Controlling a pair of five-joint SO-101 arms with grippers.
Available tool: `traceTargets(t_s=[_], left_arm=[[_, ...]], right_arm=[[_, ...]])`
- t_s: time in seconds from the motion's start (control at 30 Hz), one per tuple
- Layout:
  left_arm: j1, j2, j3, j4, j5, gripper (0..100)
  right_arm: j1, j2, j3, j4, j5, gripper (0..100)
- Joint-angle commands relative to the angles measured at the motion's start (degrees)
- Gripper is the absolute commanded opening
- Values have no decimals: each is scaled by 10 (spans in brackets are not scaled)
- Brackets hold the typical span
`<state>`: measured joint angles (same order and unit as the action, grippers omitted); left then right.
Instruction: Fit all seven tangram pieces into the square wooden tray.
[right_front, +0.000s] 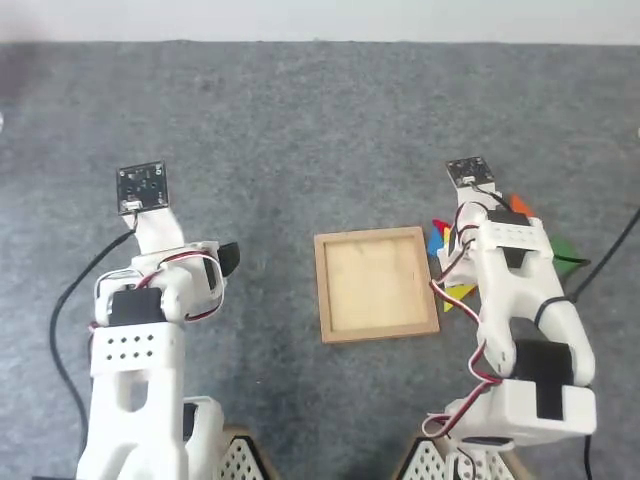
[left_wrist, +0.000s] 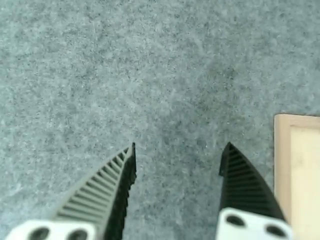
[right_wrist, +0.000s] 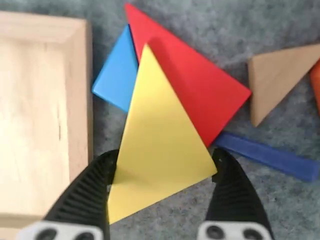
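Yellow triangle (right_wrist: 157, 145) gripped in my right end effector (right_wrist: 166, 156); left end effector (left_wrist: 180, 146) wide open, empty. Tray (right_front: 378, 333) bare, none placed yet.

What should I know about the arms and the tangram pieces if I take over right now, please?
Left gripper: jaws open, over bare mat beside the tray.
Right gripper: jaws shut on the yellow triangle, which overlaps the red triangle and light blue piece beside the tray.
Done: nothing; the tray holds no piece.
Left to do: all seven pieces.
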<state>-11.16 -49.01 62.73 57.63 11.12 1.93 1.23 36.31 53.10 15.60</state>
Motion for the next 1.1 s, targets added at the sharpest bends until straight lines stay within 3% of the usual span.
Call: traceTargets(t_s=[0.0,0.37,0.53,0.73,1.07], left_arm=[[-4,-3,-4,-11,1,269],[-4,-3,-4,-11,1,269],[-4,-3,-4,-11,1,269],[-4,-3,-4,-11,1,269],[-4,-3,-4,-11,1,269]], right_arm=[[0,-7,-18,11,-6,62],[-21,-8,-220,172,-5,62],[-115,-4,-217,202,-39,62],[-257,-3,-149,156,-100,62],[-337,-2,-128,150,-137,64]])
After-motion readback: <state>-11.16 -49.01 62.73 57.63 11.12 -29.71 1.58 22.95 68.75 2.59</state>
